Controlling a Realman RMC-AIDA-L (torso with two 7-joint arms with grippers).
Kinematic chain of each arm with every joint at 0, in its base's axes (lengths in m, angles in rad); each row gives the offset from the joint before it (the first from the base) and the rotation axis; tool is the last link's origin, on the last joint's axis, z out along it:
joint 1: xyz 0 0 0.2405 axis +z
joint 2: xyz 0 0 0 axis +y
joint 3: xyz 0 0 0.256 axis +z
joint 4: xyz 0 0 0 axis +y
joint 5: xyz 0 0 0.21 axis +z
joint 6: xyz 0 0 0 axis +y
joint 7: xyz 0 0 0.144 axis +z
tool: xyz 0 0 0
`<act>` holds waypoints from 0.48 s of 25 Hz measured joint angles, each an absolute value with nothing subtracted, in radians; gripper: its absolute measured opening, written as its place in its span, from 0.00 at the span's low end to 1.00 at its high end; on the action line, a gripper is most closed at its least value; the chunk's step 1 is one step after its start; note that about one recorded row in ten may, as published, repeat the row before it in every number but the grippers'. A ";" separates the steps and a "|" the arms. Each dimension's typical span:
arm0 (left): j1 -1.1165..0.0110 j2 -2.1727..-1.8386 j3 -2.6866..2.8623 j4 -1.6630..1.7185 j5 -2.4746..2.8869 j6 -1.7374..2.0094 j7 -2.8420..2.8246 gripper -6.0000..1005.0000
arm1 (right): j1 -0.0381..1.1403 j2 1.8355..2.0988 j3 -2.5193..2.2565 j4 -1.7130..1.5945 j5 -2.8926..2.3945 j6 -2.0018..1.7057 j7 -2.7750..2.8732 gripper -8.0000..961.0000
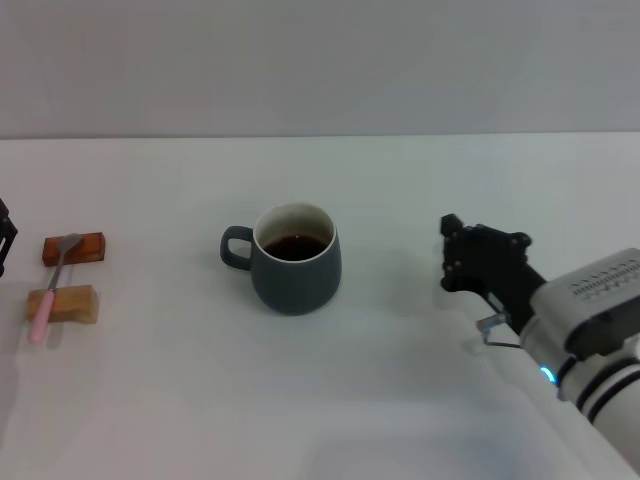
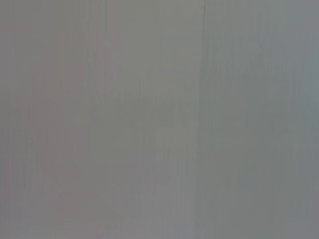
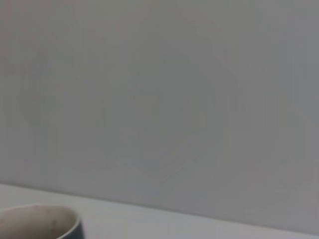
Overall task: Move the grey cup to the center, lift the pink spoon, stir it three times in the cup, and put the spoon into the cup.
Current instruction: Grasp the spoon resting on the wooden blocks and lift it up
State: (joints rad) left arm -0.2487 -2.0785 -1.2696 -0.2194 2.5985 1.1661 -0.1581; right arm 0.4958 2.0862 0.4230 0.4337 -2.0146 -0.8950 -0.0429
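The grey cup stands upright mid-table, handle to the left, with dark liquid inside. Its cream rim also shows in the right wrist view. The pink spoon lies at the far left across a reddish-brown block and a light wooden block, metal bowl on the far block. My right gripper hovers right of the cup, apart from it, fingers closed and empty. Only a dark edge of my left gripper shows at the left border, beside the blocks.
The white table runs back to a plain grey wall. The left wrist view shows only a blank grey surface. My right arm fills the lower right corner.
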 joint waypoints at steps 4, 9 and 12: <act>-0.239 -2.079 -1.266 -0.221 2.598 1.180 -0.177 0.80 | 0.462 2.086 0.423 0.415 -2.014 -0.968 -0.043 0.01; -0.207 -2.076 -1.240 -0.221 2.602 1.228 -0.209 0.80 | 0.403 2.085 0.423 0.391 -2.014 -1.081 -0.050 0.01; -0.185 -2.074 -1.211 -0.220 2.605 1.255 -0.207 0.80 | 0.375 2.084 0.432 0.374 -2.014 -1.129 -0.051 0.01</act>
State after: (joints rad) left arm -0.1850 -2.0738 -1.2115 -0.2201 2.6047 1.2554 -0.2074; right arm 0.3750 2.0839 0.4316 0.3740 -2.0139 -1.1293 -0.0505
